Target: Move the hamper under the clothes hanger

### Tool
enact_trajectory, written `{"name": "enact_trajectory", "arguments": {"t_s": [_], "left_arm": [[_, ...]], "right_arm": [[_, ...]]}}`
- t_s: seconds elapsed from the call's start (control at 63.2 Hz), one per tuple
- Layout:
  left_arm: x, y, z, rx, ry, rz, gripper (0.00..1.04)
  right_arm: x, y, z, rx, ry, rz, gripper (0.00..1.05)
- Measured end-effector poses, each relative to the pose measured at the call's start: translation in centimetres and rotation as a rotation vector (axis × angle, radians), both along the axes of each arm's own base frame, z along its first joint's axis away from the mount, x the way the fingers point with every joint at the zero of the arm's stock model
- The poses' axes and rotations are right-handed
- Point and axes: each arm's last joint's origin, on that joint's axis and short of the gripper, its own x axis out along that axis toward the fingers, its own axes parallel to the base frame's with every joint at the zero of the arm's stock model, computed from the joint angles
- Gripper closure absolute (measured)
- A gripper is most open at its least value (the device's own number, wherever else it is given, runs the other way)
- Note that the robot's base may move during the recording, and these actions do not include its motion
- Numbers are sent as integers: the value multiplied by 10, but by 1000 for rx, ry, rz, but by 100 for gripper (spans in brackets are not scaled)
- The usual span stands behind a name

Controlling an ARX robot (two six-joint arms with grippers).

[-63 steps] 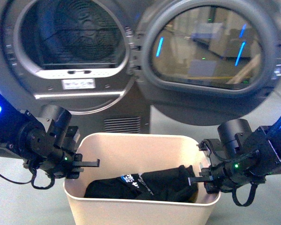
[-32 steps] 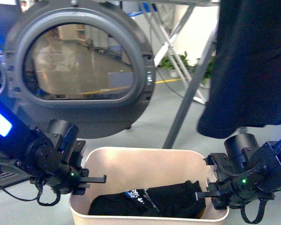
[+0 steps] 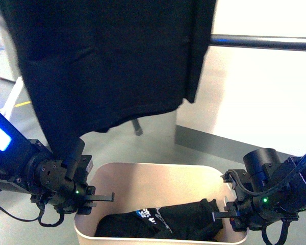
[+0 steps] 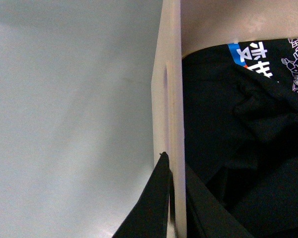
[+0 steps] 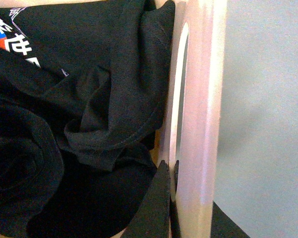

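Laundry on the move: the beige hamper point(image 3: 158, 179) sits on the grey floor point(image 3: 158, 145) in the lower middle of the front view, gripped at both ends by the robot. At lower left, the left pincer point(image 3: 98, 196) is clamped on the tub's left wall. The left wrist view shows one dark finger point(image 4: 148, 210) outside that wall and its partner inside, with the wall pinched between them, close to a handle slot point(image 4: 165, 82). At lower right, the right pincer point(image 3: 222, 214) is likewise closed on the right wall. In the right wrist view, one finger point(image 5: 156, 203) presses the inner face beside the slot and the other lies against the outer face.

A heap of dark clothes point(image 3: 173, 222) (a blue-and-white print shows on one fold) lies in the bottom of the hamper, reaching to the right wall.

Above, the clothes hanger point(image 3: 265, 42) shows as a dark bar running across the upper right of the frame. A black shirt point(image 3: 107, 61) fills the upper left and centre, its hem ending over the hamper's left end. The tub lies lower in the frame than bar and shirt; whether it stands directly beneath them cannot be told.
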Motion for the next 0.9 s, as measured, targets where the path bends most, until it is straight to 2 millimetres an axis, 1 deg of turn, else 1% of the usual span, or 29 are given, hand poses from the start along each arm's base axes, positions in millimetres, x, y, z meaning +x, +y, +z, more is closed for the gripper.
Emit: {"name": "enact_trajectory", "arguments": {"t_s": [0.396, 0.491, 0.538, 0.586, 0.633, 0.696, 0.902], "left_arm": [[0, -1, 0, -1, -1, -4, 101], [-1, -8, 0, -7, 0, -23, 101], [-2, -16, 0, -17, 1, -47, 101], [-2, -18, 0, -19, 2, -52, 101], [-2, -15, 0, -9, 1, -36, 101], [0, -4, 0, 0, 0, -7, 101], [0, 13, -1, 8, 3, 35, 101]], "right_arm": [[0, -1, 0, -1, 0, -2, 102], [0, -8, 0, -3, 0, -19, 102], [1, -15, 0, -8, 1, -37, 102], [1, -15, 0, -13, 1, -41, 102], [1, -11, 0, -7, -1, -27, 102], [0, -4, 0, 0, 0, -7, 102], [-2, 15, 1, 9, 0, 36, 102]]}}
